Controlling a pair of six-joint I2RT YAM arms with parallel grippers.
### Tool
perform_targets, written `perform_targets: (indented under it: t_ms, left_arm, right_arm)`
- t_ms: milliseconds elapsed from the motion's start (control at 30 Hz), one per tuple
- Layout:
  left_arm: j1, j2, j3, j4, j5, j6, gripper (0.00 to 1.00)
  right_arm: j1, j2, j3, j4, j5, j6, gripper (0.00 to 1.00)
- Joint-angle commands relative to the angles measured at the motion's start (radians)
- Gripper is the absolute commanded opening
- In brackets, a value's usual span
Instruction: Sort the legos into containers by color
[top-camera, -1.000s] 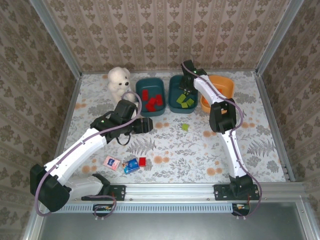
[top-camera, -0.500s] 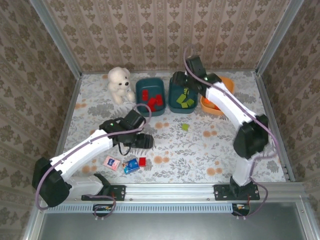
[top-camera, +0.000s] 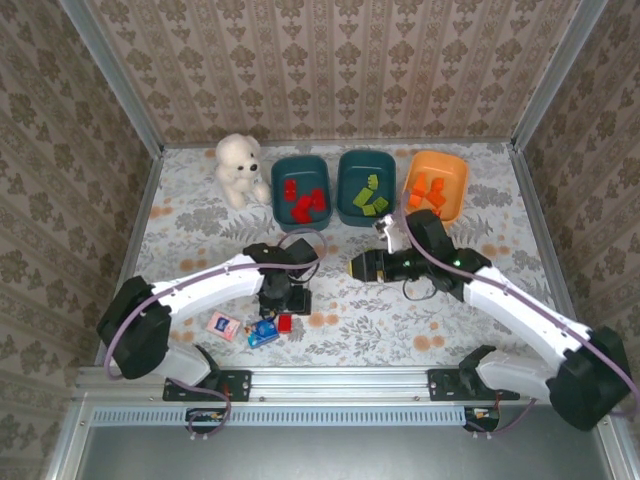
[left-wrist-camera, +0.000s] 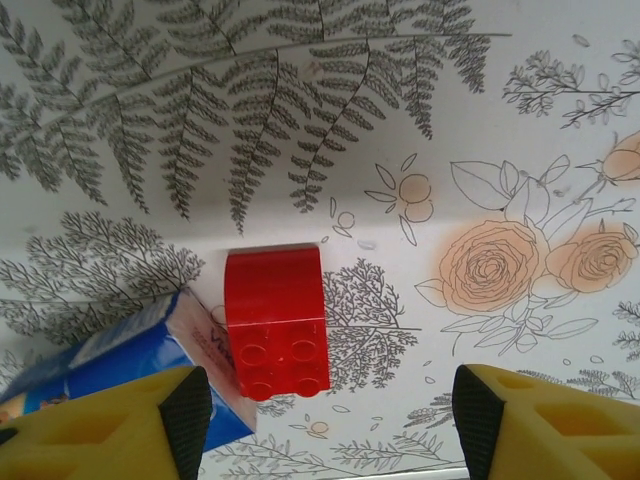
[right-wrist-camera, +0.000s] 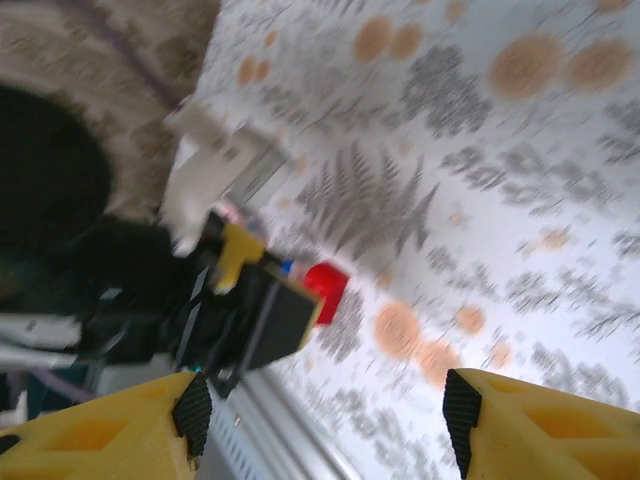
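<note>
While the left gripper (left-wrist-camera: 325, 425) hangs wide open and empty over the red lego (left-wrist-camera: 277, 320), the right gripper (right-wrist-camera: 325, 410) sits near it, wide open and empty too.

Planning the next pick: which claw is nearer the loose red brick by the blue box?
Left. The left claw hovers open just over the red brick; the right claw sits farther back, to its right.

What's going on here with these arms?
It's colour sorting. Red bricks lie in the left teal tub, green ones in the middle teal tub, orange ones in the orange tub. The left gripper hangs open over a loose red brick on the table, beside a blue printed box. The right gripper is open and empty.
</note>
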Motion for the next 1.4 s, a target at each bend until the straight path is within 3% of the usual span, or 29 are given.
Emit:
perform_targets:
  t_ms: [0, 233, 567, 800, 1367]
  left_arm:
    - [-0.027, 0.038, 0.039, -0.067, -0.045, -0.133, 0.68]
    - [-0.038, 0.149, 0.123, -0.135, -0.12, -0.187, 0.68]
    - [-0.049, 0.228, 0.142, -0.138, -0.122, -0.196, 0.69]
    - [-0.048, 0.231, 0.103, -0.096, -0.085, -0.201, 0.73]
    - [-0.046, 0.25, 0.053, -0.014, 0.002, -0.205, 0.69]
  right_arm:
    - [-0.003, -0.081, -0.004, -0.065, -0.09, -0.05, 0.69]
    - [-0.025, -0.105, -0.032, 0.041, -0.112, 0.037, 0.71]
    - [-0.034, -0.129, -0.01, -0.005, -0.106, 0.019, 0.71]
    - [-0.038, -0.126, -0.005, -0.022, -0.098, 0.015, 0.71]
    - [-0.055, -0.14, 0.028, -0.079, -0.08, 0.015, 0.71]
